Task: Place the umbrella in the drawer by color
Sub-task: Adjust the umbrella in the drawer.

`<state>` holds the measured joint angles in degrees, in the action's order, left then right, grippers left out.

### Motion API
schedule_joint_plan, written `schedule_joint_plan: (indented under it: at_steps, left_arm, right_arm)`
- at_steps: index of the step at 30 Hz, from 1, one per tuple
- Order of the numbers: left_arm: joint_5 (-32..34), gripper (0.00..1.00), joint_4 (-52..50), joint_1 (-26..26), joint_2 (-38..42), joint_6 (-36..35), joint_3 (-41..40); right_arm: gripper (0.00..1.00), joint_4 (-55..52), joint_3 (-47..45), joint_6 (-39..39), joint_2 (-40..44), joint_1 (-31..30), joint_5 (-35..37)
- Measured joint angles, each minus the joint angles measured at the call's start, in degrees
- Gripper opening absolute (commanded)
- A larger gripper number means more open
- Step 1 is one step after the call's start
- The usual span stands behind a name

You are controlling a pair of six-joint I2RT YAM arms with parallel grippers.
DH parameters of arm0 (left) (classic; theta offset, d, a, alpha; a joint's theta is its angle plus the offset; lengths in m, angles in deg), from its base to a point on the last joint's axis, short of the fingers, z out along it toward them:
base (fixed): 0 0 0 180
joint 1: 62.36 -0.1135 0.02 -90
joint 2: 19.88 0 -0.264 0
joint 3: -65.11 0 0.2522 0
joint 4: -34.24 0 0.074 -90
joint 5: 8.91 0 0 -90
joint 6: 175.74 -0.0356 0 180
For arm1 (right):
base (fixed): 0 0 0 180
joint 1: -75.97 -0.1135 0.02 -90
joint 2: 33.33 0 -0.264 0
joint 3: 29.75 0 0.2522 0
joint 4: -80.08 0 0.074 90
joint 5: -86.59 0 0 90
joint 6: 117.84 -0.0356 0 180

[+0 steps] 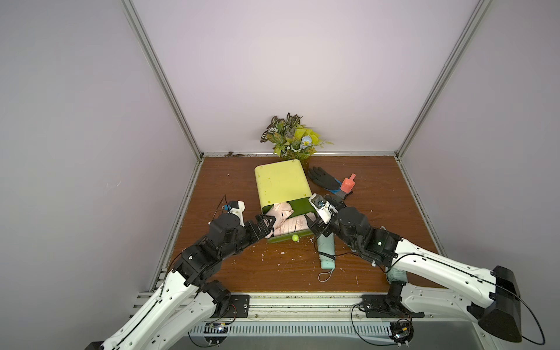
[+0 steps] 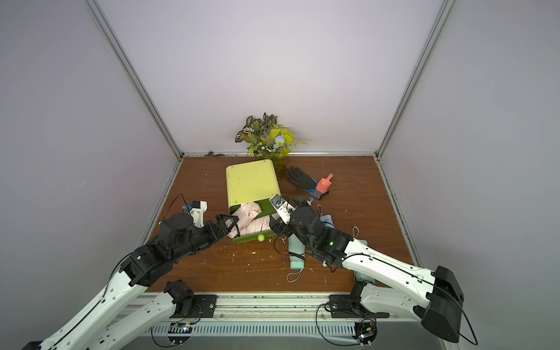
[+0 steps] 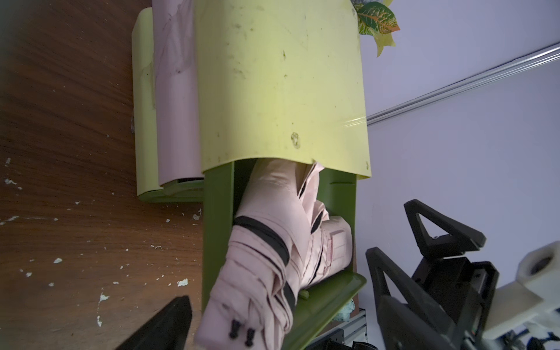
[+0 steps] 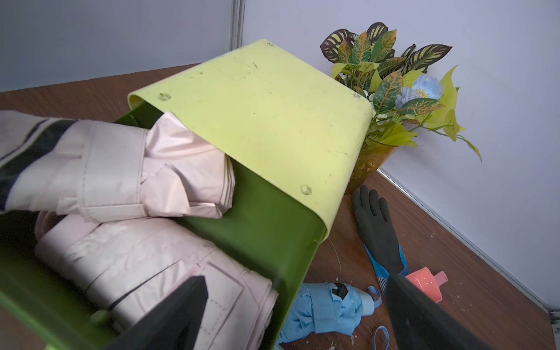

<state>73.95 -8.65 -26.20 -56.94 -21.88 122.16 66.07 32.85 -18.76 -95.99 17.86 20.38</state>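
The yellow cabinet [image 1: 281, 185] has its dark green drawer [image 1: 300, 206] pulled out. Two folded pink umbrellas [image 1: 288, 225] [image 4: 127, 178] lie in it. One umbrella's end [image 3: 251, 303] sticks out over the drawer's left wall, between the spread fingers of my left gripper [image 1: 268, 225] [image 3: 278, 321], which is open. My right gripper [image 1: 316, 225] [image 4: 300, 315] is open too and straddles the drawer's right wall at its front corner. A mint umbrella [image 1: 326, 253] lies on the table in front of the drawer. A blue umbrella [image 4: 327, 306] [image 2: 327, 221] lies just right of the drawer.
A black and blue glove [image 1: 325, 180] and a red scoop [image 1: 348, 183] lie right of the cabinet. A potted plant [image 1: 292, 136] stands behind it at the back wall. A pink panel [image 3: 175, 91] shows lower on the cabinet. White crumbs dot the wooden table [image 1: 230, 272].
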Motion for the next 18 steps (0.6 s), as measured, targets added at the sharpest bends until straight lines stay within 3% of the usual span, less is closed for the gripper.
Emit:
schedule_joint_plan:
  at_steps: [9, 18]
  left_arm:
    - [0.0, 1.00, 6.8, 0.1, -6.3, -0.5, 2.0]
    - [1.4, 1.00, 13.3, 0.1, -17.9, -6.0, 5.6]
  right_arm:
    - [0.99, 0.2, 0.0, 0.0, 0.3, 0.0, 0.0]
    - [0.99, 0.3, 0.0, 0.0, 0.3, 0.0, -0.1]
